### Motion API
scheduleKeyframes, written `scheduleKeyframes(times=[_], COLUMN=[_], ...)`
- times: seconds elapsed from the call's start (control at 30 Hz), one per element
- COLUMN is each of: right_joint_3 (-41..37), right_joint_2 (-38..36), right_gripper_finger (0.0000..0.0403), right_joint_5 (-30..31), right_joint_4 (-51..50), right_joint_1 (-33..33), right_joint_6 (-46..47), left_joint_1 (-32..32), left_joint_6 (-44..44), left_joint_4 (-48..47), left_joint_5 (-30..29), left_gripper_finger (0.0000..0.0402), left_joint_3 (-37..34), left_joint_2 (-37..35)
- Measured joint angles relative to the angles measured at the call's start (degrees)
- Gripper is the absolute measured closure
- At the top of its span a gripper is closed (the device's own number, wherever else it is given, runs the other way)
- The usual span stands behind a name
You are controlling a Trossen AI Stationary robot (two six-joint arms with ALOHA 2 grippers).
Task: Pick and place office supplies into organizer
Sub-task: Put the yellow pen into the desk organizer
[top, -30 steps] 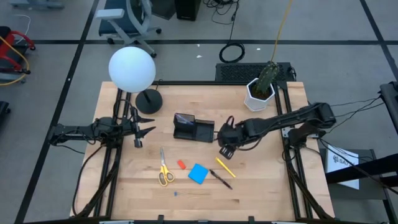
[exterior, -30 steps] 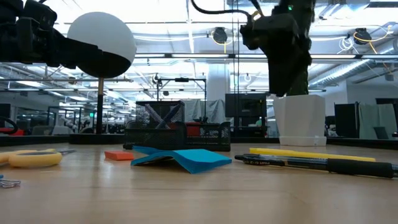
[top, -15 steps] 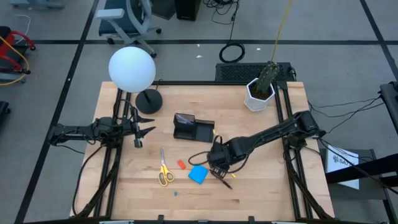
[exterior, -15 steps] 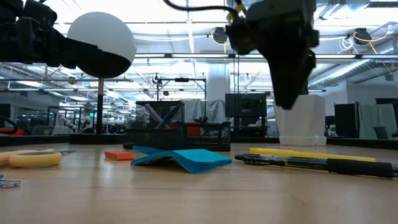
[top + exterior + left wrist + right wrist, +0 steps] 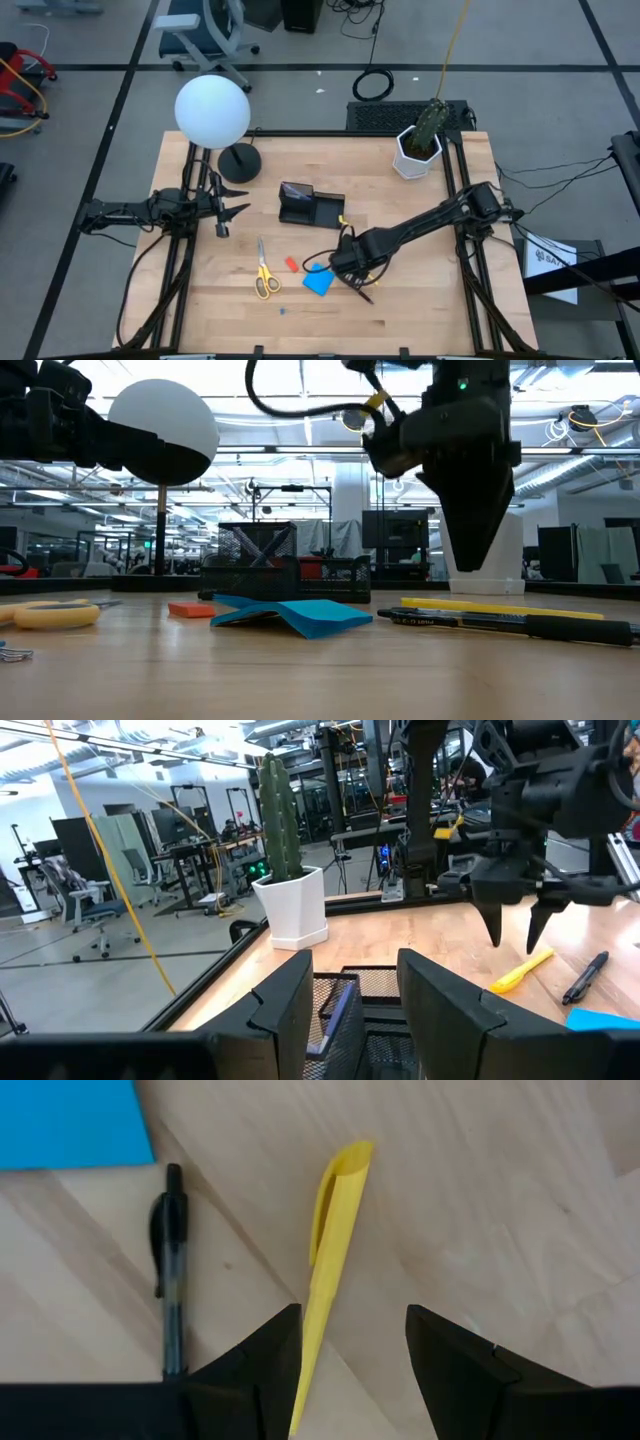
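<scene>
My right gripper point(image 5: 350, 1355) is open and points down, its fingers on either side of the yellow pen point(image 5: 335, 1250) and still above it point(image 5: 500, 606). The black pen point(image 5: 168, 1280) lies beside the yellow one, and the blue pad point(image 5: 318, 282) lies just past it. A red eraser point(image 5: 292, 264) and yellow-handled scissors point(image 5: 264, 270) lie flat farther left. The black organizer point(image 5: 310, 205) stands mid-table with a purple-grey pen point(image 5: 337, 1007) inside it. My left gripper point(image 5: 232, 208) waits open and level at the left.
A white globe lamp point(image 5: 212, 110) on a round black base point(image 5: 240, 162) stands at the far left. A cactus in a white pot point(image 5: 417, 150) stands at the far right. Bare wood lies between the near edge and the supplies.
My right gripper has moved from beside the organizer toward the table's near edge and a little left, coming down over the pens. It has stayed open. Nothing on the table has moved.
</scene>
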Motion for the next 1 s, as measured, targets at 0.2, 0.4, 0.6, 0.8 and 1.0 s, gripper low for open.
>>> scheduleKeyframes(times=[0.2,0.4,0.6,0.8,1.0], right_joint_3=[-0.1,-1.3,-4.2,-7.8,-8.6], right_joint_2=[1.2,1.2,1.2,0.9,0.8], right_gripper_finger=[0.0232,0.0232,0.0232,0.0232,0.0232], right_joint_5=[-1.3,-1.3,-1.4,-2.8,-2.8], right_joint_4=[1.1,5.1,7.8,11.5,13.7], right_joint_1=[0.0,0.0,0.0,0.0,-0.1], right_joint_6=[0.0,0.2,0.3,1.3,0.9], left_joint_1=[0.0,0.0,0.0,0.0,0.0], left_joint_6=[0.0,0.0,0.0,0.0,0.0], left_joint_4=[0.0,0.0,0.0,0.0,0.0], left_joint_5=[0.0,0.0,0.0,0.0,0.0], left_gripper_finger=[0.0247,0.0247,0.0247,0.0247,0.0247], left_joint_3=[0.0,0.0,0.0,0.0,0.0], left_joint_2=[0.0,0.0,0.0,0.0,0.0])
